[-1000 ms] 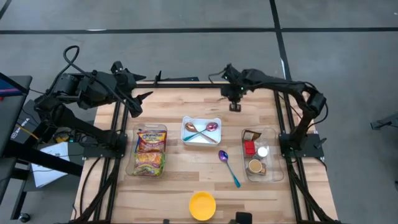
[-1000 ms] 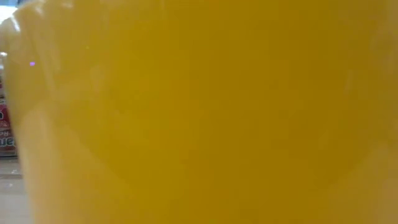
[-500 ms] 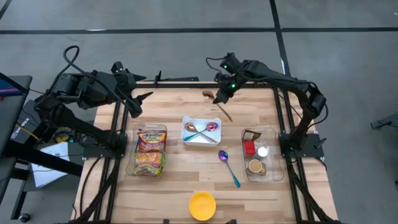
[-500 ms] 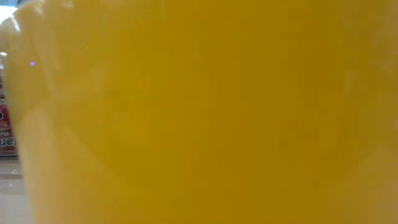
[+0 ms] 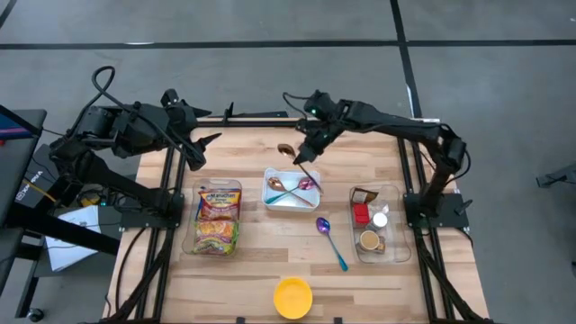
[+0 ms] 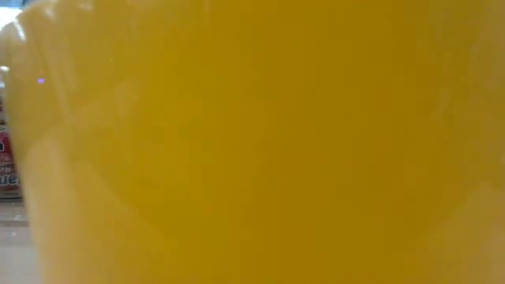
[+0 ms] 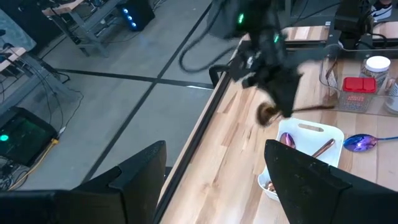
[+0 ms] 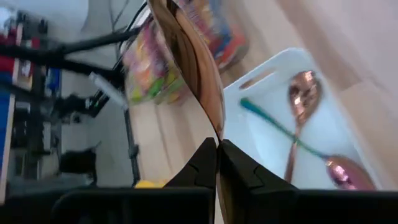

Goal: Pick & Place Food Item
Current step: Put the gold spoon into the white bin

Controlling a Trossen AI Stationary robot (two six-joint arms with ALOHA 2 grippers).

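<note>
Right tool, clamped on a brown spoon, now swung from the tabletop's far edge toward white tray; delivery near.

1. grey concrete floor all round the wooden table, crossed by dark lines.
2. a dark side table stands past the left edge, with white paper below it.
3. the left wrist view shows a dark box with a green light and loose cables on the floor.
</note>
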